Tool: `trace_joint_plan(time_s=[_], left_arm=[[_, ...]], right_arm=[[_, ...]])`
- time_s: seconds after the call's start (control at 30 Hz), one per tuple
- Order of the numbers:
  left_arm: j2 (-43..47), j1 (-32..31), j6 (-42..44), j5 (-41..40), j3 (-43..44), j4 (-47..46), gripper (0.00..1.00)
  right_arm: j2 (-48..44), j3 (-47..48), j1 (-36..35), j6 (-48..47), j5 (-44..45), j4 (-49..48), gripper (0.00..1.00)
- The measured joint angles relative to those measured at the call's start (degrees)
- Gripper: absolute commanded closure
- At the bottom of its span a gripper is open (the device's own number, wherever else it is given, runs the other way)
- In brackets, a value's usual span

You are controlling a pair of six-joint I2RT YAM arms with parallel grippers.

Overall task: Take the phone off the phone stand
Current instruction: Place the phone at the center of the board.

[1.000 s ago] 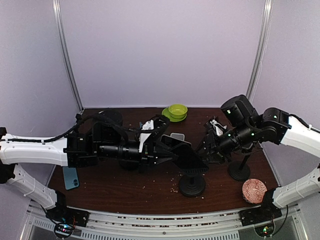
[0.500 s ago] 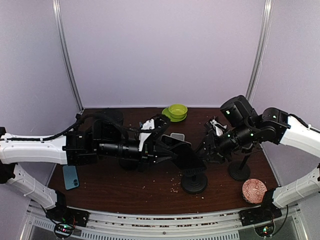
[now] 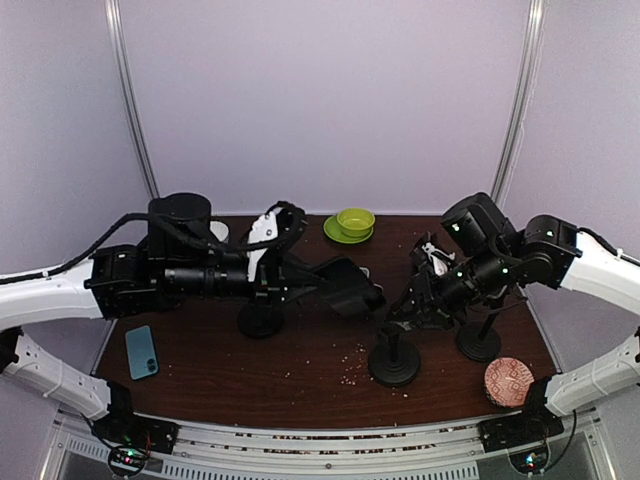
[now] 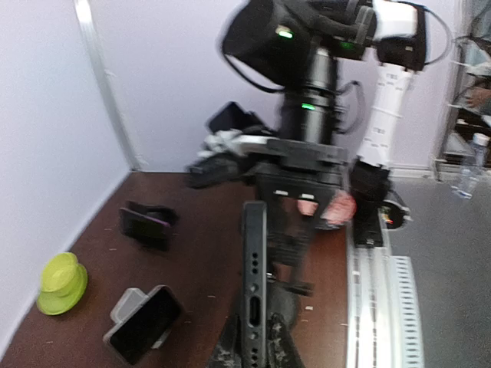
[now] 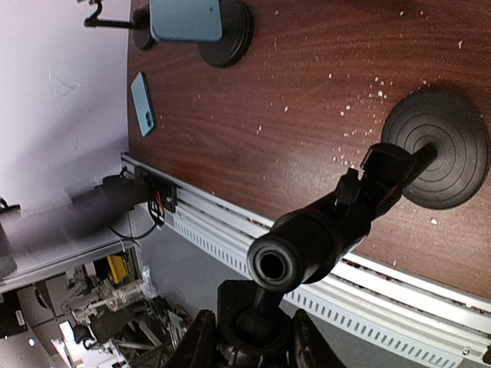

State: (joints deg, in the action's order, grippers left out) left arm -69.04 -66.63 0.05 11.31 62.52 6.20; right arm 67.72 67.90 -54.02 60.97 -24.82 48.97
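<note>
Left gripper was clamped on the lower end of the black phone. In the left wrist view the phone stood edge-on between the two fingers, its bottom ports facing the camera. From the top camera the phone hung in the air above the table, up and to the left of the phone stand and clear of it.

On the other side, the right gripper was closed around the upper end of the phone stand. Its fingers flanked the stand's head, while the neck ran down at a slant to the round base, which sat flat on the wood.

A second black stand stood just behind and to the right of the held one, partly hidden by the right arm. A third stand sat under the left arm; the right wrist view showed a teal phone mounted on it. Another teal phone lay flat near the left edge. A green bowl rested on a green plate at the far edge. A round patterned disc lay at the near right corner. Pale crumbs were scattered across the middle of the table.
</note>
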Motion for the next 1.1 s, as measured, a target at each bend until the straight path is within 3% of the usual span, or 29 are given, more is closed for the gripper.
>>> trace_joint_plan(time_s=[0.23,0.63,0.87,1.1], left_arm=[[4.1,5.4,4.6,-15.0,3.9,0.3,1.00],[14.4,6.6,6.6,-26.6,9.6,14.4,1.00],[21.1,12.6,-0.3,-31.8,10.3,26.6,1.00],[30.1,14.2,-11.3,-38.0,6.2,33.8,1.00]], right_arm=[[0.0,0.0,-1.2,-1.2,-4.3,1.6,1.00],[0.2,0.1,-1.2,-1.4,-5.0,1.8,1.00],[0.8,0.6,-1.2,-2.2,-5.2,1.9,1.00],[1.0,1.2,-1.2,-3.0,-5.4,2.9,1.00]])
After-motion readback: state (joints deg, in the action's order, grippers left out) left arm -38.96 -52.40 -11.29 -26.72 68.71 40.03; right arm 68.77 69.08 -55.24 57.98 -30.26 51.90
